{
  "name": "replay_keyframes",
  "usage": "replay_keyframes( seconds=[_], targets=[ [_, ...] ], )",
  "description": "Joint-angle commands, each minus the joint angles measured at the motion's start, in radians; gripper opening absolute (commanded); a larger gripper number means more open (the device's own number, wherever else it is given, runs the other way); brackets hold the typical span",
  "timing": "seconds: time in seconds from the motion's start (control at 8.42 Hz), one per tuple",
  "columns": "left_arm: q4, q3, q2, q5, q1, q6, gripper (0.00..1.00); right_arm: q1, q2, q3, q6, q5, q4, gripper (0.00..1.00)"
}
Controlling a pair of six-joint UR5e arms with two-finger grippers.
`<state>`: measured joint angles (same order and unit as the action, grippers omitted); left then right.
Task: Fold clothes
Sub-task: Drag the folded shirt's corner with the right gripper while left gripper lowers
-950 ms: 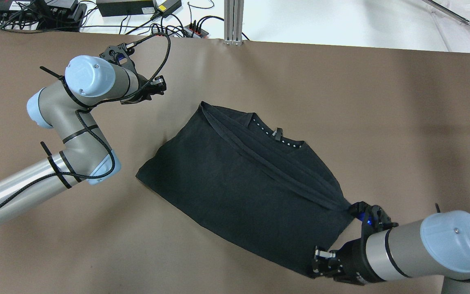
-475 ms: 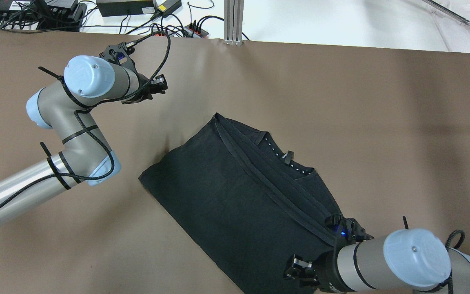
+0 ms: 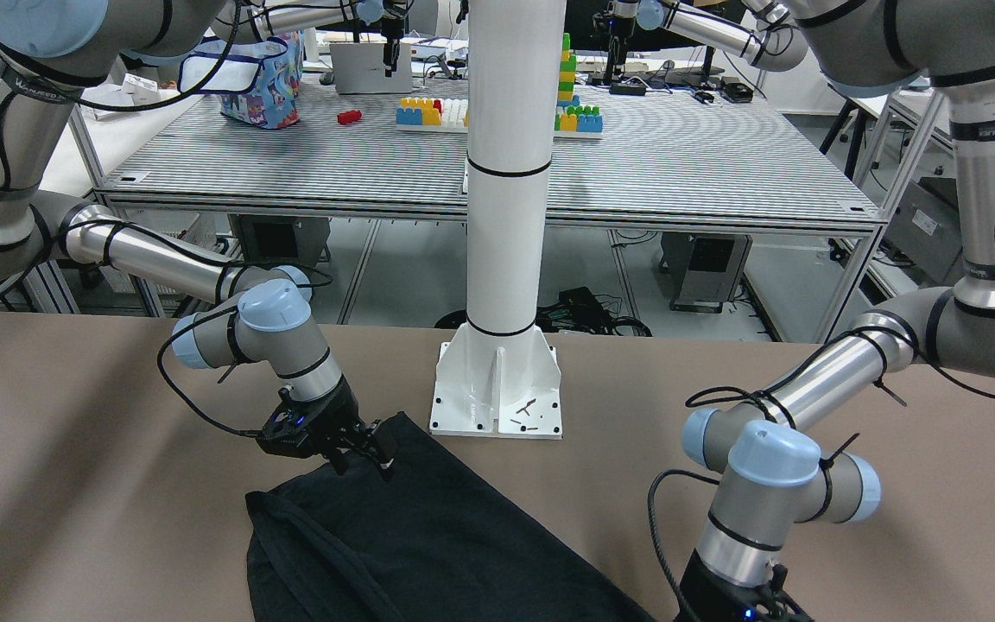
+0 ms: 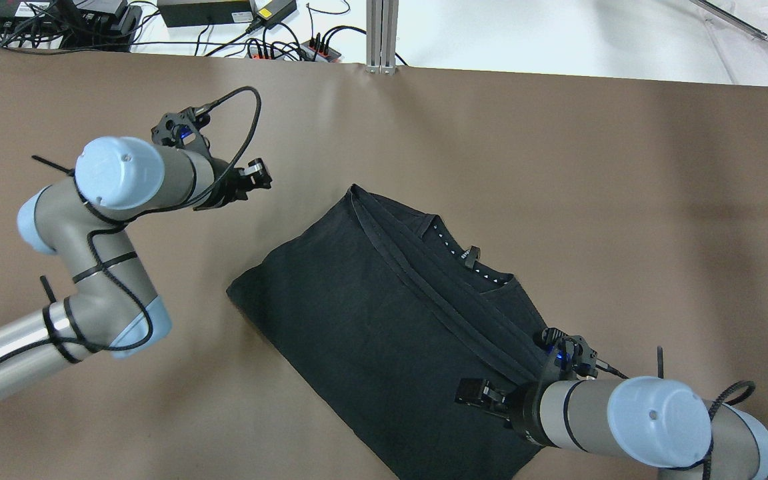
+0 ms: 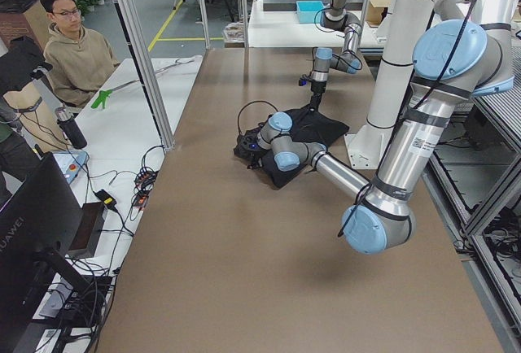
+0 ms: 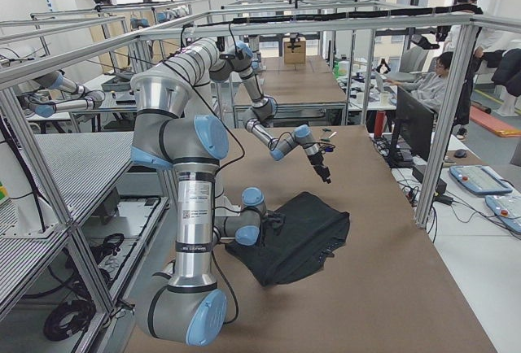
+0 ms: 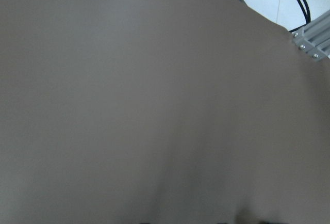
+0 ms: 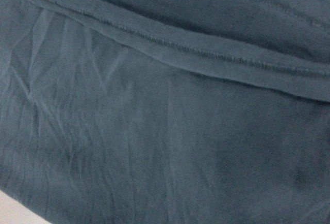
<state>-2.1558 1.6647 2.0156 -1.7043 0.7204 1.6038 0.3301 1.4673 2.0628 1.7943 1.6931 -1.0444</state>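
Nearest the robot: right gripper [image 3: 363, 460] low over the black garment [image 4: 371, 320], fingers parted, released. Whether the tips touch the cloth cannot be told. Its wrist camera is filled with dark fabric, a stitched hem crossing the upper part of that view.

Behind this gripper, toward the robot: white pillar base plate [image 3: 497, 393], close to the garment's near corner.

The garment lies flat on the brown table [image 4: 557, 167], running from under the right gripper away toward the left arm's side. It is folded over. A doubled hem band [image 4: 424, 293] runs diagonally from the far corner to just beside the right wrist. The collar [image 4: 467, 257], with white stitch marks, lies just beyond the right gripper.

Farther out: left gripper [image 4: 259, 176], apart from the garment, off its far corner. Its wrist camera shows mostly brown table surface. Partly open.

Beyond the left gripper: the table's far edge, an aluminium post [image 4: 382, 33] and cables [image 4: 277, 47].
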Motion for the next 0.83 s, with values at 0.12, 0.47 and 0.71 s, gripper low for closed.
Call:
replay_keyframes(
  seconds=[0.12, 0.47, 0.71],
  targets=[
    [-0.001, 0.164, -0.181, 0.171, -0.192, 0.153, 0.58, 0.020, -0.022, -0.043, 0.001, -0.165, -0.009, 0.95],
    [-0.001, 0.104, -0.176, 0.226, -0.257, 0.168, 0.58, 0.026, -0.022, -0.076, 0.001, -0.168, -0.013, 0.95],
    [-0.003, 0.072, -0.163, 0.227, -0.262, 0.166, 0.58, 0.037, -0.025, -0.076, 0.000, -0.168, -0.013, 0.95]
  ],
)
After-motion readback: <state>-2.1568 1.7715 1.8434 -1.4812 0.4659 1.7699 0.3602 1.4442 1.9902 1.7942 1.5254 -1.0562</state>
